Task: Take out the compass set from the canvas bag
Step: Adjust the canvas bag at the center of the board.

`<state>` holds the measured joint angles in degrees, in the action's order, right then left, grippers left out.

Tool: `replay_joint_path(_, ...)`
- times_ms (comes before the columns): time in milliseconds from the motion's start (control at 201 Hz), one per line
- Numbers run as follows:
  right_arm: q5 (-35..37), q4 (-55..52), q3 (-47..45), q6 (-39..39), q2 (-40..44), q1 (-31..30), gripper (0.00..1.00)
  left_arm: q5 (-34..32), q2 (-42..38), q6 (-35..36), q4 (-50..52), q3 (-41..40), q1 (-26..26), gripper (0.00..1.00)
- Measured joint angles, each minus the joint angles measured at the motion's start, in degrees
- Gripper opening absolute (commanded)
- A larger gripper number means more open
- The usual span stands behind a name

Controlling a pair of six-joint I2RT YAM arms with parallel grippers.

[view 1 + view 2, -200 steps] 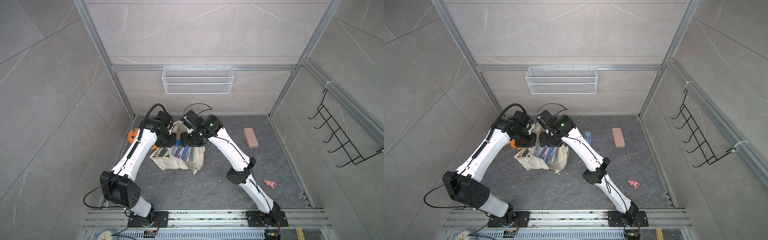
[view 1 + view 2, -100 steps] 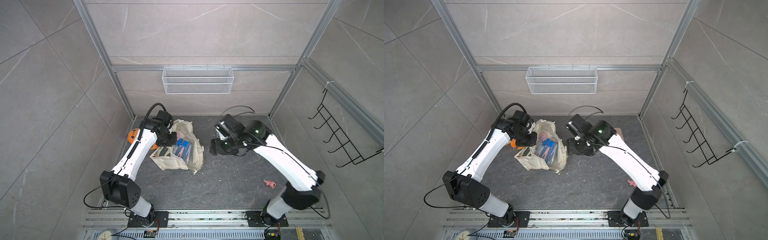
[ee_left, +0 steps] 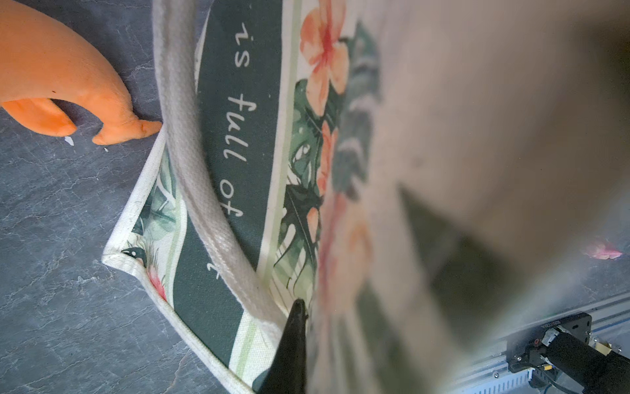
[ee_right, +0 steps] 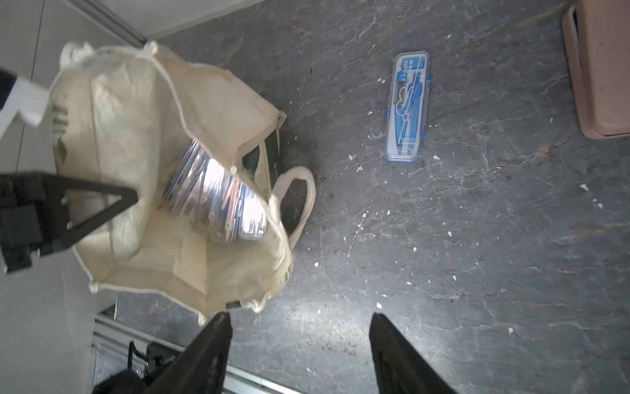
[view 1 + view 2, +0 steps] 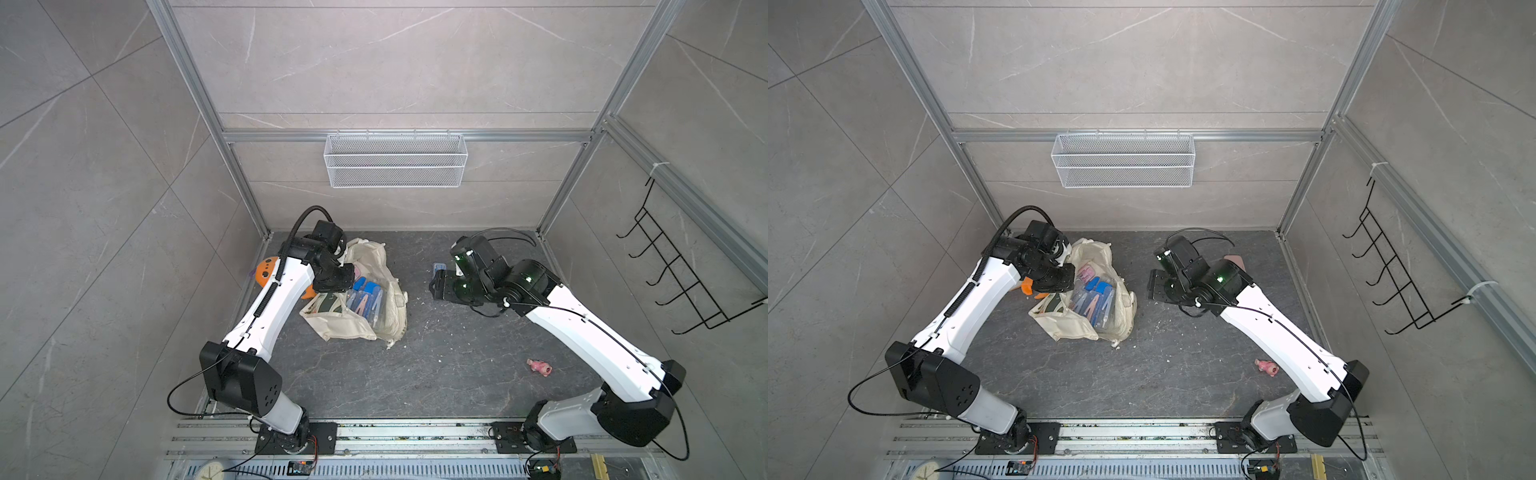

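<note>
Gaping canvas bag (image 4: 136, 102), compass sets (image 4: 218, 204) inside

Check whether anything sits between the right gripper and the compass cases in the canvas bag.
Nothing visible does. The left gripper pinches the cloth of the canvas bag; the bag's mouth gapes and the compass cases lie exposed. Only bare floor lies between the bag and the right gripper, which is open and empty.

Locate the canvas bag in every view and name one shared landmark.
Top view: canvas bag on the floor, rear left.
Top view: canvas bag there too.
Left wrist: its printed panel close up.
Right wrist: its open mouth and cream inside.
Landmark: orange plush toy beside it; absent from right wrist.
</note>
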<state>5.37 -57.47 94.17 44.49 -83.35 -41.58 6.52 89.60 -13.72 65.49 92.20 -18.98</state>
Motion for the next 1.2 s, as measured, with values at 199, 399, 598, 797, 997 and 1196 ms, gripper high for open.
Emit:
replay_joint_path(199,-8.8,9.0,-3.8,1.8,-1.5,4.5,0.76,2.0,0.0,-1.0,0.3,0.4,-0.1,0.0)
replay_joint_path(399,-15.2,13.0,-3.9,2.1,-3.1,4.2,0.68,2.7,0.9,-3.9,3.0,4.5,-1.6,0.0)
replay_joint_path(598,-19.1,16.6,-6.6,2.4,-3.2,4.2,0.68,3.7,2.5,-8.3,5.5,8.0,-3.4,0.0)
replay_joint_path(797,-21.0,17.1,-6.6,2.3,-3.2,4.2,0.65,6.1,2.6,-12.9,6.5,8.9,-4.3,0.0)
replay_joint_path(997,-21.8,17.1,-6.6,1.8,-3.3,2.0,0.62,6.3,2.3,-14.3,6.2,6.9,-5.6,0.0)
replay_joint_path(1196,-21.3,17.1,-4.3,1.8,-6.4,-3.5,0.56,5.7,0.4,-13.9,4.4,4.4,-5.8,0.0)
